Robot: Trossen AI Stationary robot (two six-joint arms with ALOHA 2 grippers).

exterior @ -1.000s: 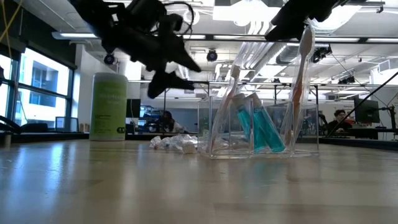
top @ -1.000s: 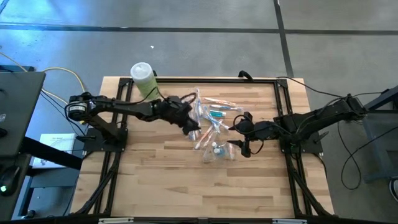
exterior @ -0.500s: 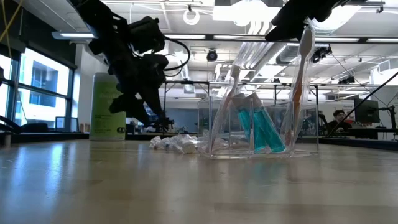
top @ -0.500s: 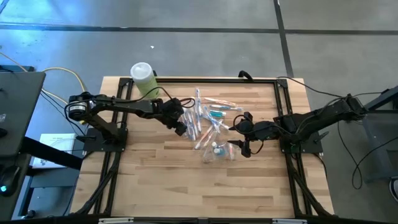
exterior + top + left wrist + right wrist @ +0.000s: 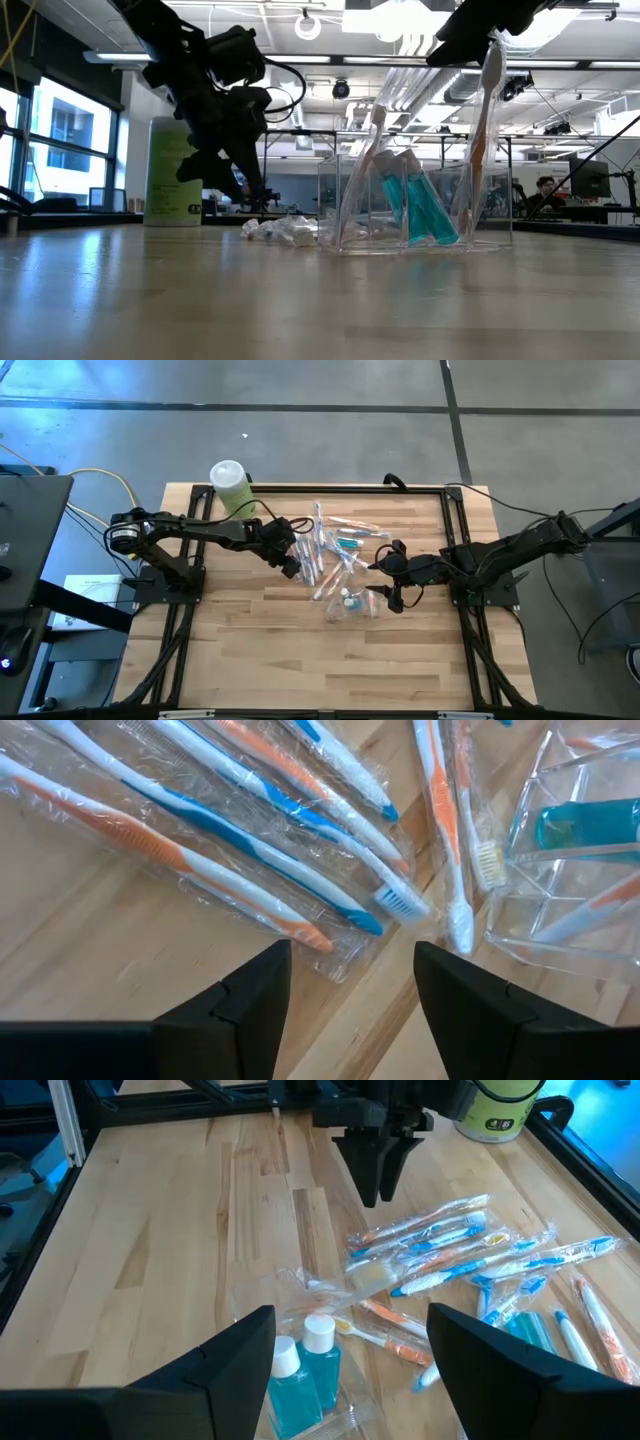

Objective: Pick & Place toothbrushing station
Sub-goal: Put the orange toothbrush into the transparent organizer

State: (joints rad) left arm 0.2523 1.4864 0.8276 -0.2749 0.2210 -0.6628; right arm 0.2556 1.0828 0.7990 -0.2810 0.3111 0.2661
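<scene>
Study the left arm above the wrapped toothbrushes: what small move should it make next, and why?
Probably lower a little and close on the nearest wrapped toothbrush. The left claw hovers open just over the loose pile with nothing between its fingers, while the clear holder beside the pile already stands with some brushes and blue bottles in it. The right claw waits open by the holder.

wooden table (image 5: 250,650), wrapped toothbrushes (image 5: 335,540), holder (image 5: 352,603), bottle (image 5: 229,485)
</scene>
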